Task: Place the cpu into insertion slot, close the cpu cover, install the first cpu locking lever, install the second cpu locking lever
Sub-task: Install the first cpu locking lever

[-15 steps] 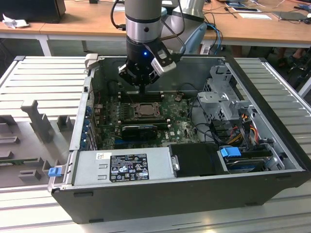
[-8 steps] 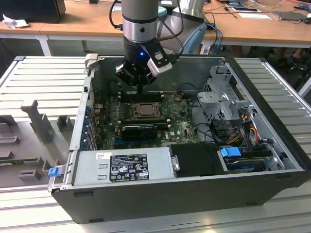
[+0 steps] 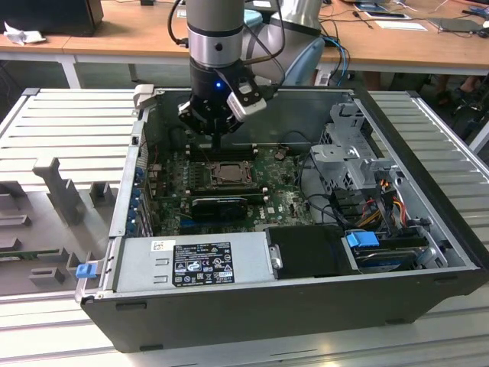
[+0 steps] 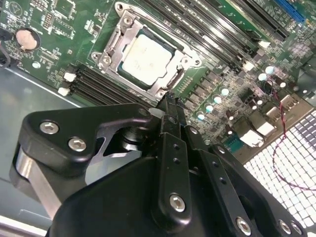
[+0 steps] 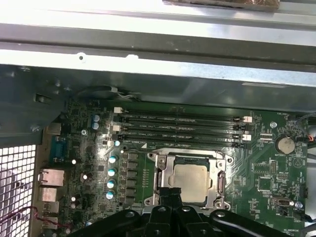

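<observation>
The cpu lies flat in the slot, its dull metal top showing through the window of the cover, which looks to be down over it; so the first two steps appear done, and I judge the work to be at the levers, though I cannot tell whether either is latched. The gripper hangs just over one edge of the slot, its fingers pressed together with nothing between them; in the second wrist view the narrow tip sits beside a corner of the cover, and I cannot tell whether it touches. A lever push here would, in my judgement, call for that closed tip to bear on the lever alone, with a short steady stroke kept off the cpu's top. Room is tight on one side: the memory slots run just beside the slot, and a row of capacitors stands near another edge; the board toward the coin cell is lower and more open. In the exterior view the arm reaches straight down into the open case, well apart from the drive cage at that view's right; the black card lies between slot and power supply.
</observation>
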You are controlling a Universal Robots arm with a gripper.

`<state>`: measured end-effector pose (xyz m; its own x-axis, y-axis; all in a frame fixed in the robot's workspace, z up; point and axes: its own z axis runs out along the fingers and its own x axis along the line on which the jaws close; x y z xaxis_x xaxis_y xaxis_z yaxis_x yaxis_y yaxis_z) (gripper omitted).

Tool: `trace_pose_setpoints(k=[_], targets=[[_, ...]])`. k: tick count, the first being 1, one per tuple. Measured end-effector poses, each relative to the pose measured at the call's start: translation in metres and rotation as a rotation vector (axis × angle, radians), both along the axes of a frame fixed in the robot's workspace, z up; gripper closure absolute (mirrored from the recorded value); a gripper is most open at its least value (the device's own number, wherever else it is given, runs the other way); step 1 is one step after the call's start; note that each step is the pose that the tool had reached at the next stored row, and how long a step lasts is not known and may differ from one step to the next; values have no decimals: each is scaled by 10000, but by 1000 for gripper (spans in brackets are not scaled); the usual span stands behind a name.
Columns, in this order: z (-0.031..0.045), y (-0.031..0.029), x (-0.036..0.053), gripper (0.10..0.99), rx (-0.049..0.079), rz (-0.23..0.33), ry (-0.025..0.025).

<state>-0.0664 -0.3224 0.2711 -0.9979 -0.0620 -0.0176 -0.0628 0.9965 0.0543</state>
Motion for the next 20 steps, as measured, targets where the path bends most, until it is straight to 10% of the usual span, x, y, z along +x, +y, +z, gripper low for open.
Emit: trace_pose_setpoints(k=[6, 20], targets=[[-19, 16, -241, 980, 9, -8, -1], [-89, 126, -461, 980, 10, -70, -1]])
